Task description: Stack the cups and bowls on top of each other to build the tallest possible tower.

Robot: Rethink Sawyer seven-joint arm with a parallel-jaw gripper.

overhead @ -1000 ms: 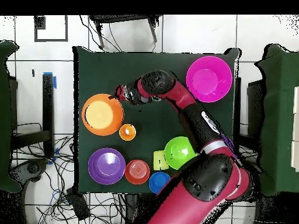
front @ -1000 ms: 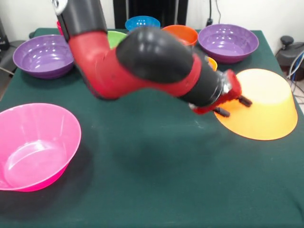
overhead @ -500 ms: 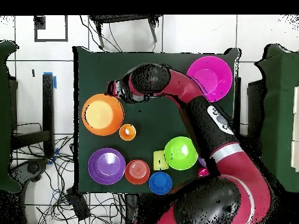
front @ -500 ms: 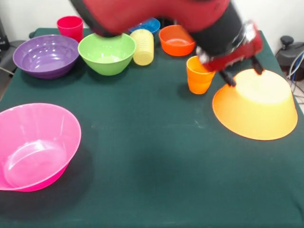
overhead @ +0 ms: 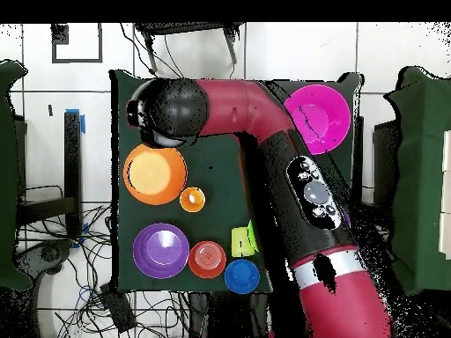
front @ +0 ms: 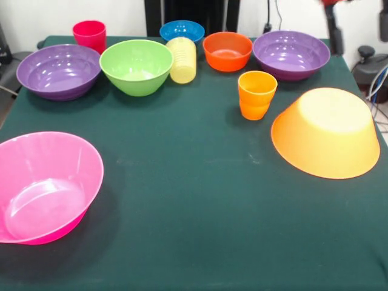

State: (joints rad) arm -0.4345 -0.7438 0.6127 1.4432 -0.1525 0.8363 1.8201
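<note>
A large orange bowl (front: 327,133) (overhead: 154,173) lies upside down on the green table (front: 194,200). Beside it stands the orange cup (front: 257,94) (overhead: 192,199). A large pink bowl (front: 45,185) (overhead: 315,119) sits apart, upright. Along the far edge are a purple bowl (front: 57,70), red cup (front: 89,35), green bowl (front: 136,65), yellow cup (front: 182,59), blue bowl (front: 182,29), orange-red bowl (front: 227,50) and a second purple bowl (front: 291,54). My gripper (front: 357,21) hangs open and empty, high above the orange bowl, only its fingers (front: 332,33) showing.
In the overhead view my red arm (overhead: 264,132) crosses the table and covers most of the green bowl and part of the pink bowl. Cables and chairs lie around the table on the floor.
My arm has lifted away from the upside-down orange bowl's rim and risen to the picture's top edge. No bowl or cup has moved, and nothing was picked up.
</note>
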